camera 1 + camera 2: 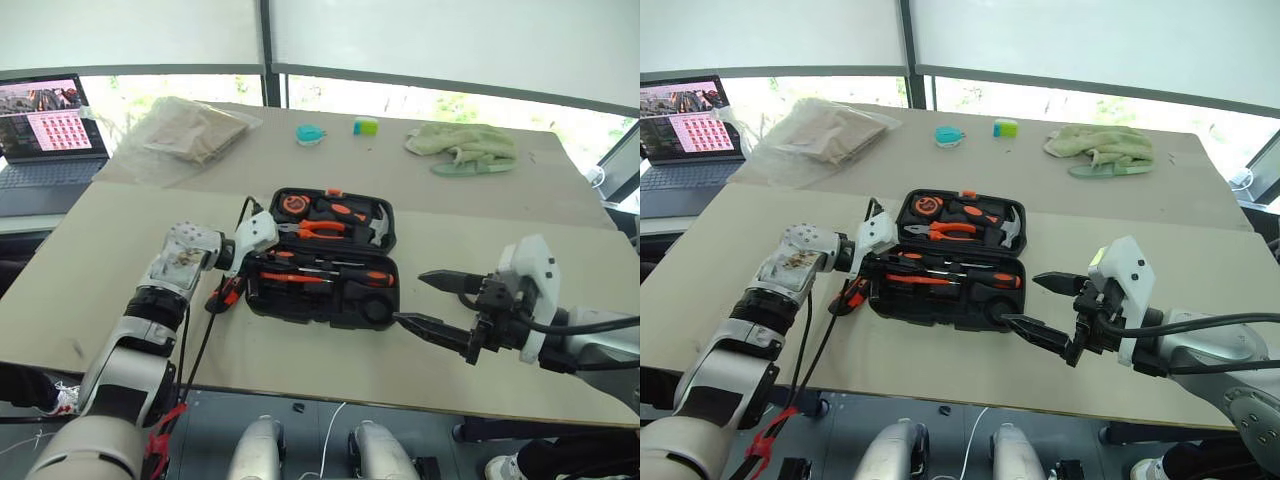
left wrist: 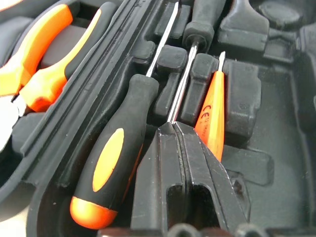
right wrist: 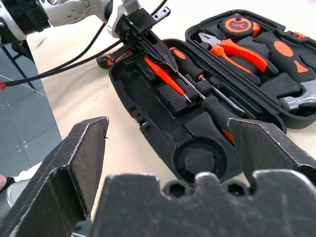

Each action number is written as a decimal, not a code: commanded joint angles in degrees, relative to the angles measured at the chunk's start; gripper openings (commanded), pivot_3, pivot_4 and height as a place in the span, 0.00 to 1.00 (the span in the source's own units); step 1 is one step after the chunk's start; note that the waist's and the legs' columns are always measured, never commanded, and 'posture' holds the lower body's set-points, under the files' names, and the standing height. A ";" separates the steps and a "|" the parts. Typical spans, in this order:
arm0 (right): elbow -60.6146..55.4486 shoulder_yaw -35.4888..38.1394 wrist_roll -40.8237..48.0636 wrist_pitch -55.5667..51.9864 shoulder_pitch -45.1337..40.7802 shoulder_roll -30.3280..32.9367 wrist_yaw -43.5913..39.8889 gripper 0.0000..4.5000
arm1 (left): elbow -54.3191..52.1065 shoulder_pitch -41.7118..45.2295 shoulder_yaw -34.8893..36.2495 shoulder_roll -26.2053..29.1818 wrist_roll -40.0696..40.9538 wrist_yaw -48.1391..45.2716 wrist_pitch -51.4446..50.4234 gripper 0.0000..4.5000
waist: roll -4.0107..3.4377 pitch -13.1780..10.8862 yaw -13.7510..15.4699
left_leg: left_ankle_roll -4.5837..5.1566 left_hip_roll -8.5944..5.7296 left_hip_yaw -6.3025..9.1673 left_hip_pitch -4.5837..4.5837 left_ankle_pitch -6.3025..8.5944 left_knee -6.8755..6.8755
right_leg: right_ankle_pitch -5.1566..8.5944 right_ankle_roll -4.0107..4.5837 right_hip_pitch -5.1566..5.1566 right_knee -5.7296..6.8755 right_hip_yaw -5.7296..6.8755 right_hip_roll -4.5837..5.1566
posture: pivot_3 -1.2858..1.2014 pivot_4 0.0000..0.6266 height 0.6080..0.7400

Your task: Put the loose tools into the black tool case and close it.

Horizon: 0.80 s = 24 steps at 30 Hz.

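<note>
From the left wrist we see the left hand point(image 2: 174, 129) pinching a screwdriver point(image 2: 183, 81) shaft in the case point(image 1: 330, 300); the right hand point(image 1: 432, 302) is spread.

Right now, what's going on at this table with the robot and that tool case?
The robot is packing the open black plastic tool case. Its left gripper, fingers shut, reaches into the near half over the slim all-orange screwdriver, beside two orange-and-black-handled screwdrivers. Whether it pinches anything is unclear. The right gripper hangs open beside the case. An orange-and-black tool lies outside the case.
</note>
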<state>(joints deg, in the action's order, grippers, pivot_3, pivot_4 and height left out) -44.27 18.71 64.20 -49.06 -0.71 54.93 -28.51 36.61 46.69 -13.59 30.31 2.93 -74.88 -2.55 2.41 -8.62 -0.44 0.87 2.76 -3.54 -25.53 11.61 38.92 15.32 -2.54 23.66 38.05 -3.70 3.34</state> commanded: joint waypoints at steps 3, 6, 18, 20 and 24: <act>-0.69 0.90 -1.27 1.26 1.08 -0.53 -0.58 1.00 | -1.85 -1.61 2.71 0.36 2.49 -0.44 -3.48 0.01 | 0.00 0.00 -0.27 | 0.01 0.02 0.00 0.32 0.02 -0.09 | 0.02 0.01 -0.34 -0.10 0.01 0.00 | 0.52 0.24 1.00; -0.88 0.89 -1.68 1.29 1.45 -0.71 -0.81 1.00 | -4.49 -0.14 5.88 -0.16 7.49 -1.69 -10.70 0.01 | 0.01 -0.01 -0.27 | 0.01 0.02 0.00 0.31 0.02 -0.08 | 0.02 0.01 -0.33 -0.09 0.02 0.00 | 0.52 0.24 1.00; -1.07 0.18 -3.17 1.25 1.06 -1.36 -1.74 1.00 | -9.16 -3.21 2.74 0.07 5.73 -1.13 -15.03 0.01 | 0.01 -0.01 -0.20 | 0.01 -0.01 0.02 0.30 0.02 -0.05 | 0.02 0.00 -0.36 -0.10 0.04 0.02 | 0.52 0.24 1.00; -0.75 0.12 -3.38 1.22 0.78 -1.35 -1.85 1.00 | -9.00 -5.20 0.78 0.74 3.29 -1.01 -11.52 0.01 | 0.01 -0.01 -0.20 | 0.01 -0.01 0.01 0.30 0.02 -0.06 | 0.02 0.00 -0.36 -0.10 0.03 0.02 | 0.52 0.24 1.00; -0.05 -0.28 -3.81 1.06 0.02 -1.45 -1.85 1.00 | -7.73 -7.25 -0.62 1.66 0.85 -0.37 -6.28 0.01 | -0.03 0.02 -0.22 | 0.01 0.01 0.01 0.40 0.02 -0.07 | 0.02 0.01 -0.45 -0.12 0.03 0.02 | 0.52 0.24 1.00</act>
<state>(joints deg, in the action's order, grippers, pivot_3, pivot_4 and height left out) -44.04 18.11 60.66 -49.06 0.30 53.60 -29.96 27.29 41.49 -12.04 31.15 6.83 -75.74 -10.52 2.38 -8.60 -0.65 0.88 2.78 -3.53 -25.11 11.64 38.85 15.35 -2.53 23.18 37.92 -3.66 3.36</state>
